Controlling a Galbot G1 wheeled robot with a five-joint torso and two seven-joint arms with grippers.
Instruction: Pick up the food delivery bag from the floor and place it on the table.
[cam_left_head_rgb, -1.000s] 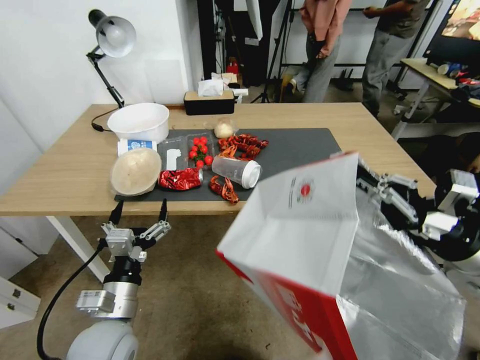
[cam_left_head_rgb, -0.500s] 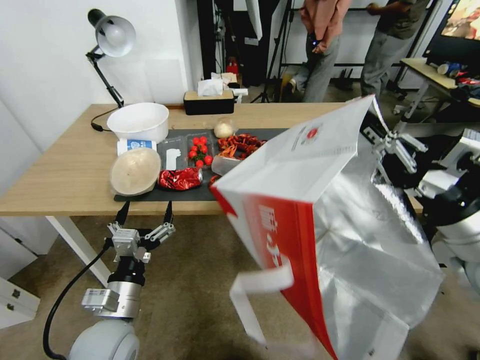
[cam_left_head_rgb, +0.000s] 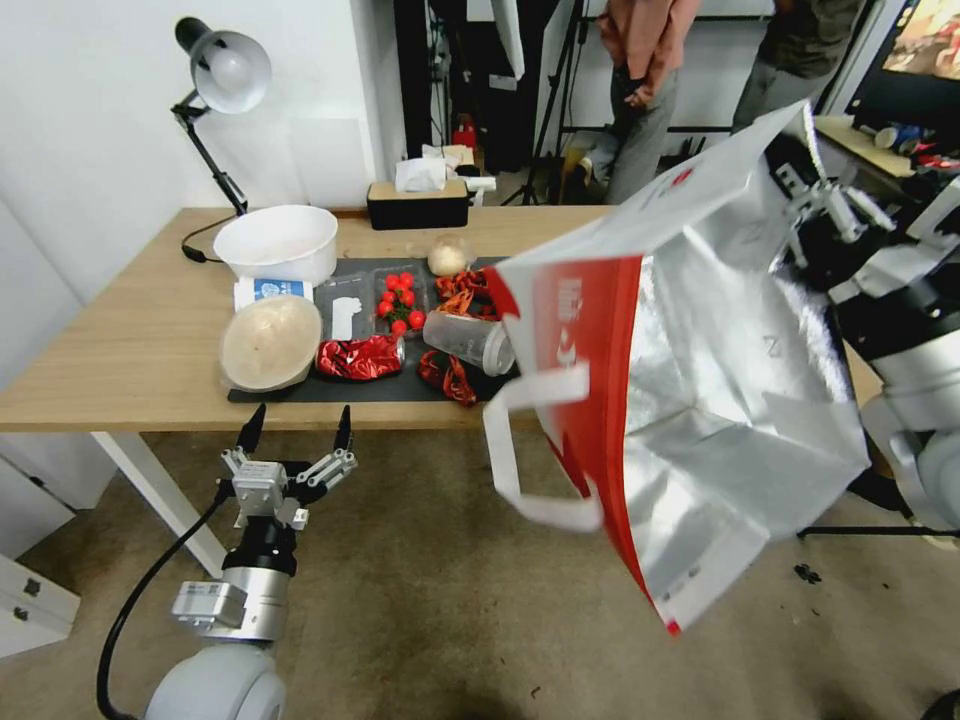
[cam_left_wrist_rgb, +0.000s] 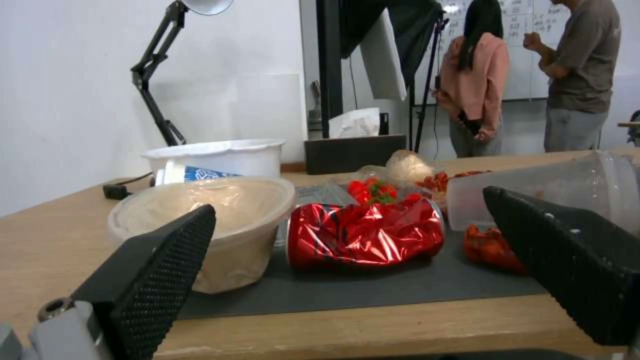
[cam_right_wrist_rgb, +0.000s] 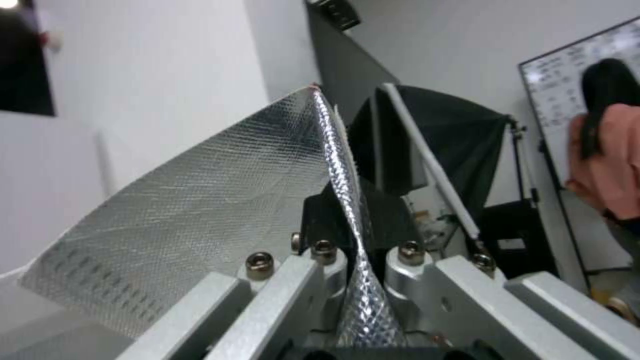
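The bag (cam_left_head_rgb: 690, 390) has gone up fast in the last second. One second ago it hung low at the right, its top edge about level with the front edge of the surface (cam_left_head_rgb: 120, 350); now it is clearly higher and has swung toward the far right side, with its open mouth turned to the camera so that the foil lining shows. It is fully off the floor (cam_left_head_rgb: 420, 600) and hangs in the air, tilted, partly in front of the right part of the surface. One strap handle (cam_left_head_rgb: 530, 450) dangles loose at its front.

The right gripper (cam_left_head_rgb: 815, 195) holds the bag by its upper rim; in the right wrist view the fingers (cam_right_wrist_rgb: 320, 220) are closed tight on a thin fold of the foil edge. The left gripper (cam_left_head_rgb: 295, 430) waits low, in front of the surface edge, with its fingers wide apart and nothing between them.

I judge that the lift is nearly done. The bag's bottom corner seems lower than the tabletop, and the cup (cam_left_head_rgb: 470, 342) and the food scraps (cam_left_head_rgb: 447, 375) lie near its path.
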